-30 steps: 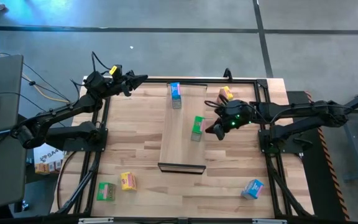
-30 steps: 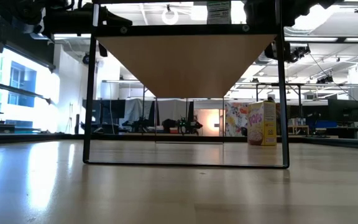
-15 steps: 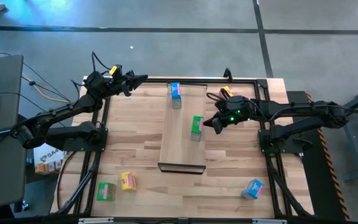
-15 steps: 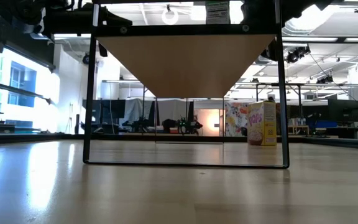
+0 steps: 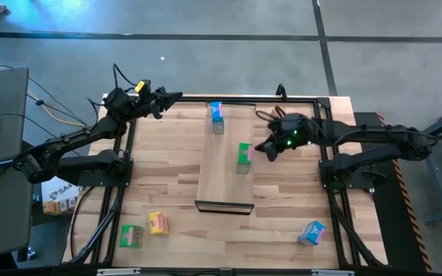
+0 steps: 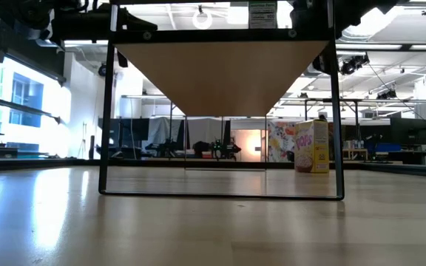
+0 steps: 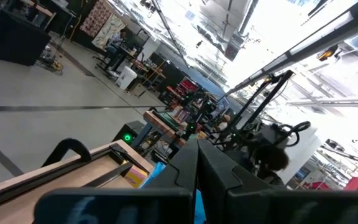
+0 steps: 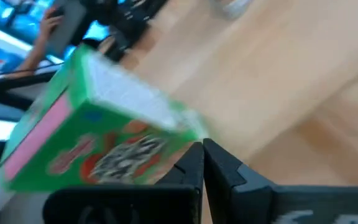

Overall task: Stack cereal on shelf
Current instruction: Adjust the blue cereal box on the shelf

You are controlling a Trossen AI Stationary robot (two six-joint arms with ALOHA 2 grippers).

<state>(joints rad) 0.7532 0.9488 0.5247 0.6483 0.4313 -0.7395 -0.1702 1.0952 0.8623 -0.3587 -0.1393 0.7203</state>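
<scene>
The shelf (image 5: 225, 180) is a pale plank running from near to far in the middle of the table, and the low view shows its underside (image 6: 220, 74). A blue cereal box (image 5: 217, 116) stands at its far end. A green cereal box (image 5: 243, 156) (image 8: 98, 137) stands at its right edge. My right gripper (image 5: 258, 149) (image 8: 202, 152) is shut, just right of the green box, at its corner. My left gripper (image 5: 176, 96) (image 7: 197, 168) is shut and hangs in the air past the shelf's far left corner, holding nothing. My right gripper has its shut fingertips (image 8: 194, 155) right beside the green box's far right corner, coming at it from the table's right. I cannot tell whether they touch it. The box stands on the shelf.
On the tabletop lie a green box (image 5: 131, 235) and a yellow box (image 5: 158, 223) at the near left, and a blue box (image 5: 311, 231) at the near right. A yellow-orange box (image 6: 313, 145) stands behind the shelf's black frame leg (image 6: 336, 111).
My right gripper, staying shut, has swung toward the table's far edge along the green box's right side.
</scene>
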